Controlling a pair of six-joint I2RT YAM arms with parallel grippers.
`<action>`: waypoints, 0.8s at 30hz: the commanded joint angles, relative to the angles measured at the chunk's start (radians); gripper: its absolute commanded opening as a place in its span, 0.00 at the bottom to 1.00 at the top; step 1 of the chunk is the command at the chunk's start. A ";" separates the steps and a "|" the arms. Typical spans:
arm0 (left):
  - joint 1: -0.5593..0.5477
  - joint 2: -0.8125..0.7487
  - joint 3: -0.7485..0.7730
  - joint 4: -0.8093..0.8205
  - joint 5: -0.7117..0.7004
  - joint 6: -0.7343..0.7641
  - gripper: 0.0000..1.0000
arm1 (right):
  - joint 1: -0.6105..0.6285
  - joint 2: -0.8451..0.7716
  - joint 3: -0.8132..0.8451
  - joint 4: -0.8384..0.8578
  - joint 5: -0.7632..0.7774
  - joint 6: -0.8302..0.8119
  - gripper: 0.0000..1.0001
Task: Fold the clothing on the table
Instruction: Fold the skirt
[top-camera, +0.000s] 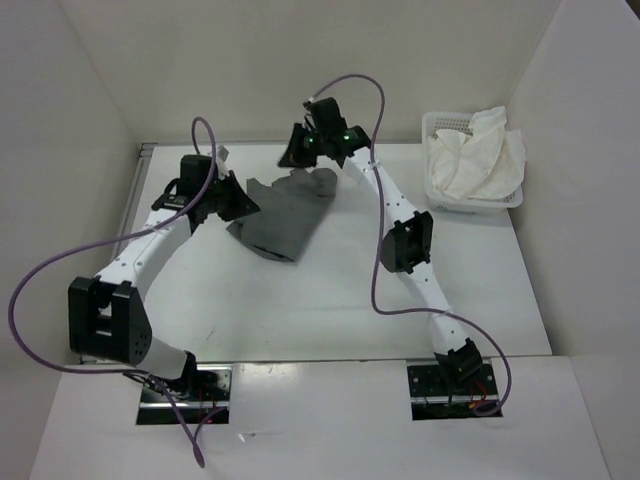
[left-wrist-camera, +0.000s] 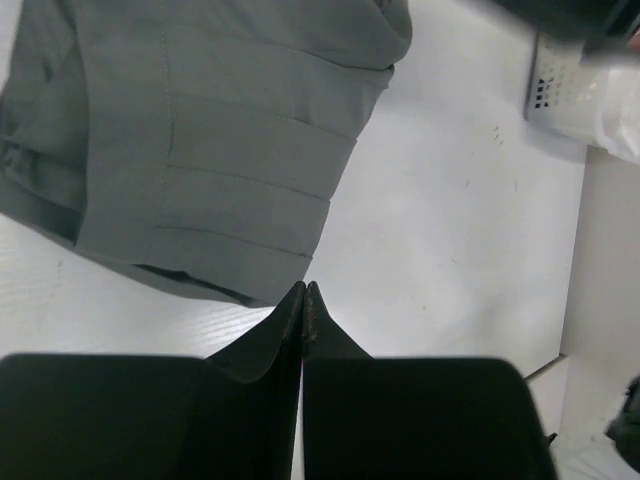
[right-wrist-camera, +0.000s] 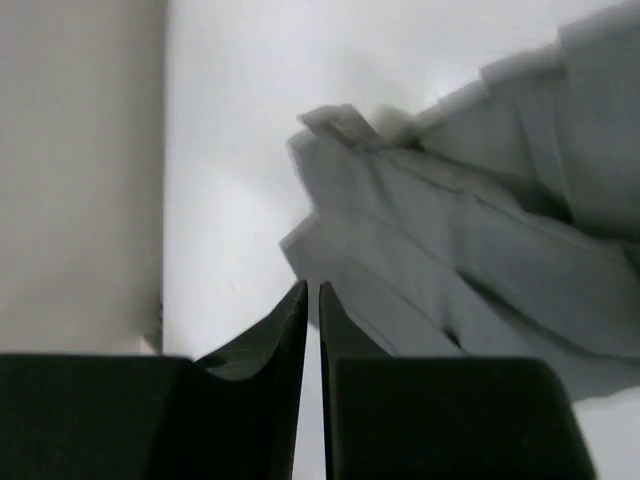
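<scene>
1. clothing (top-camera: 285, 215) lies crumpled in the upper middle of the top view, on the far part of the table (top-camera: 330, 300). its long axis runs diagonally, upper right to lower left.
2. left gripper (left-wrist-camera: 305, 290): jaws together, holding nothing. tips sit just beside a garment edge, cloth up and left in its wrist view.
3. right gripper (right-wrist-camera: 312, 292): jaws nearly together, thin slit. we cannot tell if cloth is pinched. it sits at the garment's upper end.
4. we judge both arms about equally near, left on the long side.
5. basket (top-camera: 436, 125) with white cloth (top-camera: 480, 155): upper right, well apart.
</scene>
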 joint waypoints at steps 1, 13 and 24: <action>-0.037 0.067 -0.018 0.121 -0.017 -0.055 0.01 | -0.038 0.102 0.076 -0.237 0.046 -0.023 0.13; -0.080 0.110 -0.029 0.131 -0.100 -0.055 0.00 | 0.000 -0.048 0.185 -0.390 0.558 -0.120 0.12; -0.080 0.040 -0.018 0.091 -0.130 -0.026 0.01 | 0.089 -0.611 -0.365 -0.456 1.003 -0.105 0.29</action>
